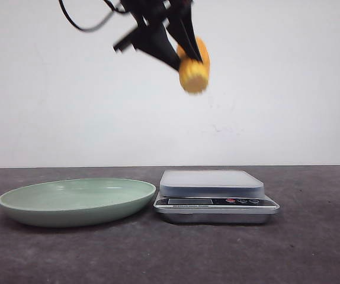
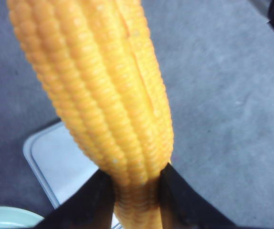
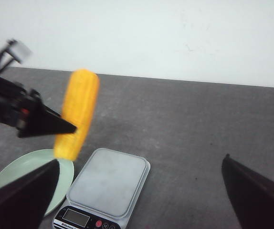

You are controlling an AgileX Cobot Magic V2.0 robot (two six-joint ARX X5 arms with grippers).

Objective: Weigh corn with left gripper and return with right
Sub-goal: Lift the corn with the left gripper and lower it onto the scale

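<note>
Two tapered black fingers of our left hand (image 1: 182, 50) clamp the ribbed yellow corn cob (image 1: 193, 74) high above the silver scale (image 1: 216, 195); our right hand (image 3: 139, 191) gapes wide, holding nothing.

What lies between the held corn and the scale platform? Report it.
Nothing: in the front view only open air separates the corn, gripped by the left pincer, from the scale below.

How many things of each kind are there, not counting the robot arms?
Yellow-orange ribbed corn cob: 1, held up in the air
Pale green shallow round plate: 1
Silver digital kitchen scale with a grey platform: 1
Total: 3
</note>
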